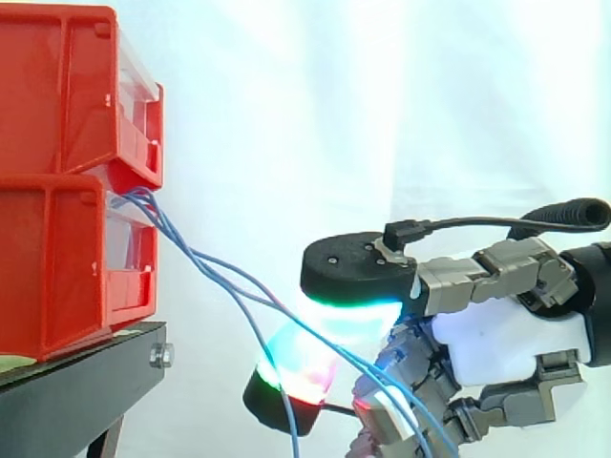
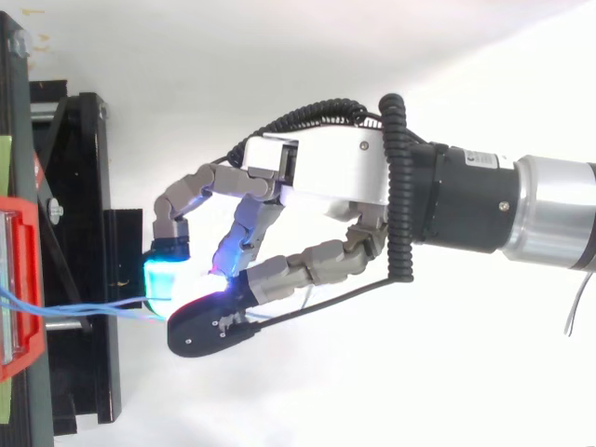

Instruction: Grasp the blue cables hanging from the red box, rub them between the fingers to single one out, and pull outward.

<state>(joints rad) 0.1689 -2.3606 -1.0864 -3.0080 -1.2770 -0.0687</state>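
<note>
My hand [image 1: 506, 334] curled just right of the stacked red plastic bins [image 1: 57, 191] on the black metal stand [image 1: 86, 382], glowing pads pinching the thin blue cables [image 1: 205, 262], strands slanting down from the lower bin's front, one hanging apart from the others

The robot's hand [image 2: 317, 172] has a white shell over its palm. From that palm shell run grey, metal-linked fingers [image 2: 182, 200], ending in thick black-backed pads [image 1: 355, 270] dotted with small screws and glowing cyan, green and red. Behind the palm shell sit a black cylindrical wrist [image 2: 461, 197] with a small white label and a silver arm section [image 2: 554, 216].
</note>
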